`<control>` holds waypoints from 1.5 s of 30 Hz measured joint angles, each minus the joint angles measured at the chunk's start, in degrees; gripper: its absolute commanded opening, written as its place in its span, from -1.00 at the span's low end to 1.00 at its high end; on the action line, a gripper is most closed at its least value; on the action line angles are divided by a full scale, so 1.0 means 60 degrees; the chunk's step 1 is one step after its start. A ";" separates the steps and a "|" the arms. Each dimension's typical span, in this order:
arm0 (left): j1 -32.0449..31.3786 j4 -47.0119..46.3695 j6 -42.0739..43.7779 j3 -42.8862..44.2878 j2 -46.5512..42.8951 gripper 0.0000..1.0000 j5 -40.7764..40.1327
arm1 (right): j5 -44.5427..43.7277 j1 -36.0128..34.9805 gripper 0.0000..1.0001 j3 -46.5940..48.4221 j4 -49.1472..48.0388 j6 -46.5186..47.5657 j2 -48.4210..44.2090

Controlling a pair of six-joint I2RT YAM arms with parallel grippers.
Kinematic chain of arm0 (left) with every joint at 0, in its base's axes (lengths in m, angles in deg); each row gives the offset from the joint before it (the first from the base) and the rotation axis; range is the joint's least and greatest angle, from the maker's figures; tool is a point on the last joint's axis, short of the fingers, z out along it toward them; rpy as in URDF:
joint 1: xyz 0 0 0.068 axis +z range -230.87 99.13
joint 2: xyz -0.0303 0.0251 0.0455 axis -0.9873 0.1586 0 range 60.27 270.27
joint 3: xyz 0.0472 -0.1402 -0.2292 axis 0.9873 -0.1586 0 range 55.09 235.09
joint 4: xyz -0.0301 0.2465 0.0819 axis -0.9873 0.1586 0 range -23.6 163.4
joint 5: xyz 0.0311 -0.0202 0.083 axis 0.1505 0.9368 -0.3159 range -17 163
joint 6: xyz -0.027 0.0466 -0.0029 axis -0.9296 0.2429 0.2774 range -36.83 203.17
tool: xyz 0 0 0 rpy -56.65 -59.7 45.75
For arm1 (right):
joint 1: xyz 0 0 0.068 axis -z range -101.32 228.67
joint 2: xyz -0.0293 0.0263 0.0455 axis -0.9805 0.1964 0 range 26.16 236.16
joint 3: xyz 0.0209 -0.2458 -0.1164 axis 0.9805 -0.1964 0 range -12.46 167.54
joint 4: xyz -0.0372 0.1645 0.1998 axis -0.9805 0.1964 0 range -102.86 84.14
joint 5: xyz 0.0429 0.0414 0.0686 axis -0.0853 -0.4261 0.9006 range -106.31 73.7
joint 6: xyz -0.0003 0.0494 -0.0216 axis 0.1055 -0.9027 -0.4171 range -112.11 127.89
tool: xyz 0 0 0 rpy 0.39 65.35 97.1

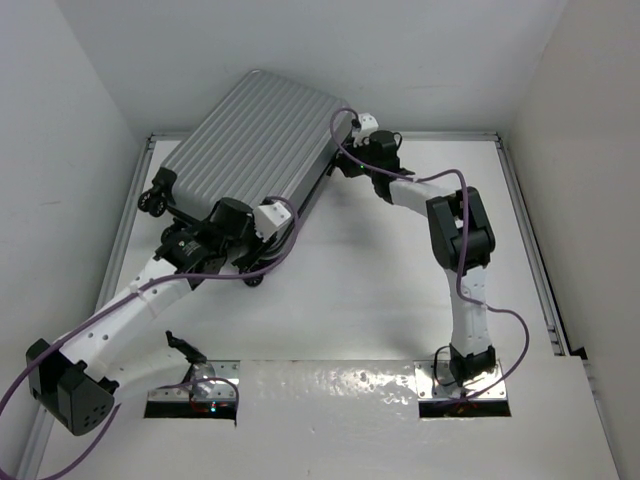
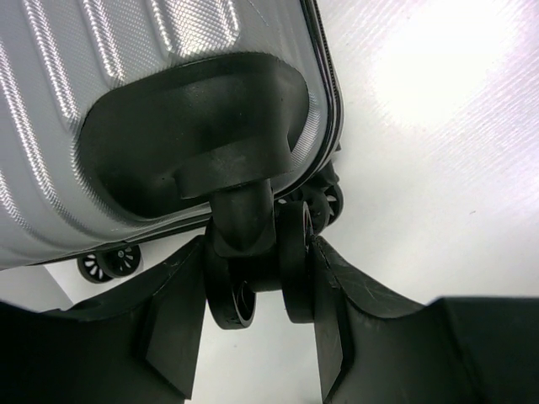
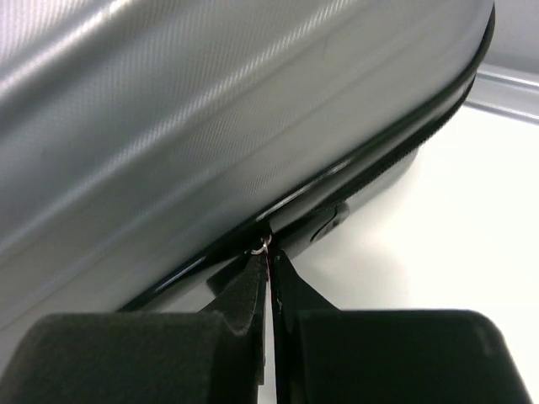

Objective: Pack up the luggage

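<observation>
The luggage point(image 1: 255, 140) is a silver-grey ribbed suitcase lying shut at the back left of the table. My left gripper point(image 1: 248, 232) is at its wheel end. In the left wrist view that gripper point(image 2: 261, 286) is shut on a black double caster wheel point(image 2: 295, 261) under the ribbed shell point(image 2: 50, 126), one finger on each side. My right gripper point(image 1: 340, 158) is at the suitcase's right edge. In the right wrist view its fingertips point(image 3: 269, 261) are pinched on a small metal zipper pull point(image 3: 265, 247) at the dark seam of the shell point(image 3: 210, 101).
White walls close in the table on the left, back and right, and a metal rail point(image 1: 530, 240) runs along the right edge. Another caster point(image 1: 155, 200) sticks out at the suitcase's left corner. Purple cables loop along both arms.
</observation>
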 measured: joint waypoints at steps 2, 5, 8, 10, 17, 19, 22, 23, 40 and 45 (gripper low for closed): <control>0.0025 -0.0080 0.0178 -0.0095 -0.0120 -1.00 -0.0025 | 0.0138 0.0033 -1.00 0.0546 0.0313 0.0007 0.0277; 0.0033 -0.0240 0.0433 -0.0288 -0.0302 -1.00 -0.0102 | 0.0393 0.0193 -1.00 0.1078 0.0590 -0.0335 0.0612; 0.0033 -0.0372 0.0597 -0.0408 -0.0477 -1.00 -0.0153 | 0.0674 0.0313 -1.00 0.1504 0.0820 -0.0794 0.0845; 0.0040 -0.0379 0.0652 -0.0437 -0.0535 -1.00 -0.0175 | 0.0761 0.0397 -1.00 0.1734 0.0900 -0.1096 0.0969; 0.0095 -0.0189 0.0783 -0.0455 -0.0594 -1.00 -0.0229 | 0.0594 0.1009 -1.00 0.3060 0.0798 -0.1198 0.1912; 0.0095 -0.0117 0.0831 -0.0448 -0.0601 -1.00 -0.0248 | 0.0699 0.1067 -1.00 0.2918 0.0532 -0.1089 0.1909; 0.0095 -0.0033 0.0896 -0.0448 -0.0670 -1.00 -0.0248 | 0.0747 0.1056 -1.00 0.2659 0.0109 -0.0943 0.1909; 0.0095 -0.0004 0.0936 -0.0448 -0.0696 -1.00 -0.0248 | 0.0769 0.1056 -1.00 0.2652 0.0087 -0.0907 0.1912; 0.0113 0.0127 0.1847 -0.1286 -0.2131 -1.00 -0.0310 | 0.1188 0.1151 -1.00 0.4714 0.0980 -0.0707 0.3002; 0.0160 0.0419 0.2386 -0.1257 -0.2339 -1.00 -0.0131 | 0.2204 0.1202 -1.00 0.5439 0.1166 -0.0317 0.3457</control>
